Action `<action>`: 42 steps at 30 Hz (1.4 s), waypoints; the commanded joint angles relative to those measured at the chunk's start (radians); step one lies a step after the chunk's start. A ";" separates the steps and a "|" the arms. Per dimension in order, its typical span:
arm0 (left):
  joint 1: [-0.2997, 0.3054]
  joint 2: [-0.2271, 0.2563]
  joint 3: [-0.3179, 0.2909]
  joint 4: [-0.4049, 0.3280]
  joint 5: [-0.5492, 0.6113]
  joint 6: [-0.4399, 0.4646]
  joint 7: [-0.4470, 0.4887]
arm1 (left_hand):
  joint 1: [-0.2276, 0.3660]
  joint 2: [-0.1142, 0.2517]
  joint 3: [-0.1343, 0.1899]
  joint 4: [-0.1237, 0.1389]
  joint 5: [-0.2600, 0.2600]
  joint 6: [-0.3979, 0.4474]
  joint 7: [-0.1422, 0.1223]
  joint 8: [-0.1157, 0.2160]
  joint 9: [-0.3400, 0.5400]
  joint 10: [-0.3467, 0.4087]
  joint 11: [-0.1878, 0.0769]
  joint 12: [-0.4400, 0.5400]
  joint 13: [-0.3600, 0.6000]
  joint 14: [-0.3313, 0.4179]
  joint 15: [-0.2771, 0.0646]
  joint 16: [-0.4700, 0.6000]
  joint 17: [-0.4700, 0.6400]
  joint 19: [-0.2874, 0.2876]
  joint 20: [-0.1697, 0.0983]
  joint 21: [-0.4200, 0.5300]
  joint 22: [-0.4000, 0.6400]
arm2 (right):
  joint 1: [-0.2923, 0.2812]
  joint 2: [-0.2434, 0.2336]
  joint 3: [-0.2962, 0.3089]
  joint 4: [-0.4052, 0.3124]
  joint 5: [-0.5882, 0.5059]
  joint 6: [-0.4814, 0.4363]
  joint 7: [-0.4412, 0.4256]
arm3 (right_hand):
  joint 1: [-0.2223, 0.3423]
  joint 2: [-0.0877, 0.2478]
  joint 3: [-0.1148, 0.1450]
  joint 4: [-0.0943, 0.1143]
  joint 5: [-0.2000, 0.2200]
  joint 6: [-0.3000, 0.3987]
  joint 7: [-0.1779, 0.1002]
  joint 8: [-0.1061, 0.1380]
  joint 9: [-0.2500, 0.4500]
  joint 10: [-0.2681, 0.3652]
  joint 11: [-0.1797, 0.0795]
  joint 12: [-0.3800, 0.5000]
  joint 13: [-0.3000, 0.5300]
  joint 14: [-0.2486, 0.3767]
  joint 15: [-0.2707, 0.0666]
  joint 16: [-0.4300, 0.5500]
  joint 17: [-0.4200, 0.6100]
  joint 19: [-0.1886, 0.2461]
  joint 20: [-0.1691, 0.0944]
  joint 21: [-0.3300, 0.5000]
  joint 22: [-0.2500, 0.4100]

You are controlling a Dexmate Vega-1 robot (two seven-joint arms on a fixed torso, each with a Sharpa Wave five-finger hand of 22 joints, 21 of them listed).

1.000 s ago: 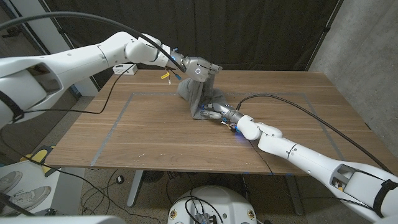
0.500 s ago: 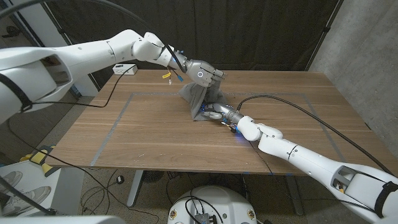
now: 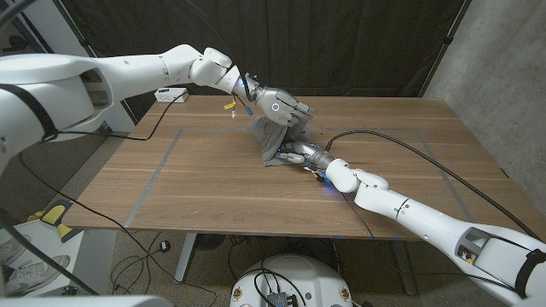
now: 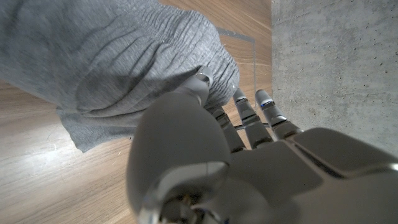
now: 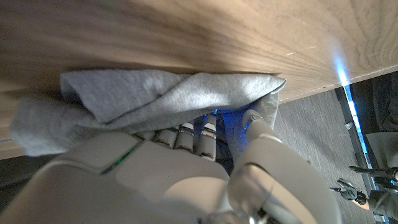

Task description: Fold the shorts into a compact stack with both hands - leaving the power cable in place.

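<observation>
Partly the shorts (image 3: 271,141) hide the right hand's (image 3: 294,153) fingers.

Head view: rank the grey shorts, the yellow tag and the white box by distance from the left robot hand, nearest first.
1. Grey shorts: held up by the left robot hand, directly beneath it.
2. Yellow tag: hanging from the wrist wires just to its left.
3. White box: far-left table corner, farthest.

Plain grey shorts (image 3: 271,141), brown wooden table (image 3: 222,183), white arms, a black cable (image 3: 401,141).
</observation>
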 commanded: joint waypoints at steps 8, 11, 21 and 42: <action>0.053 -0.070 0.063 0.146 -0.080 0.150 -0.047 | -0.022 -0.008 -0.022 0.018 -0.004 -0.209 -0.021 -0.109 -0.018 -0.103 0.005 -0.074 -0.016 -0.032 -0.167 -0.009 -0.005 -0.006 0.008 0.014 -0.001 | -0.006 -0.033 0.020 -0.062 0.019 0.012 0.042 | -0.004 0.000 0.001 -0.005 0.000 -0.004 -0.002 -0.002 0.003 -0.004 -0.001 -0.004 0.001 0.001 0.008 -0.005 0.002 0.042 0.034 0.002 0.004; 0.079 -0.079 0.046 0.167 -0.106 0.180 -0.049 | -0.055 -0.015 -0.035 0.031 -0.007 -0.278 -0.027 -0.154 -0.023 -0.146 0.003 -0.101 -0.026 -0.048 -0.161 -0.016 -0.009 -0.007 0.004 0.017 -0.002 | -0.004 -0.038 0.022 -0.073 0.019 0.010 0.056 | -0.004 0.000 0.001 -0.006 0.001 -0.005 -0.002 -0.003 0.003 -0.004 -0.004 -0.004 0.001 0.001 0.008 -0.005 0.001 0.045 0.037 0.001 0.004; 0.167 -0.132 -0.002 0.274 -0.215 0.301 0.007 | -0.212 -0.032 -0.088 0.112 -0.022 -0.345 -0.037 -0.232 -0.026 -0.207 0.016 -0.143 -0.052 -0.055 -0.149 -0.022 -0.012 -0.010 -0.004 0.022 -0.005 | -0.006 -0.046 0.031 -0.100 0.022 -0.001 0.077 | -0.004 0.001 0.001 -0.008 0.001 -0.008 -0.003 -0.003 0.003 -0.003 -0.002 -0.003 0.002 0.002 0.008 -0.004 0.002 0.053 0.040 0.000 0.004; 0.280 -0.057 -0.100 0.138 -0.308 0.383 -0.085 | -0.456 0.001 -0.129 0.286 -0.003 -0.437 -0.028 -0.315 -0.019 -0.283 0.034 -0.174 -0.058 -0.093 -0.132 -0.029 -0.006 -0.026 0.007 0.016 -0.005 | -0.050 -0.107 0.082 -0.270 -0.007 -0.067 0.069 | -0.006 0.003 0.002 -0.012 0.001 -0.006 -0.001 -0.001 0.003 0.008 0.000 0.000 0.002 0.021 0.013 0.002 0.002 0.084 0.053 0.000 0.004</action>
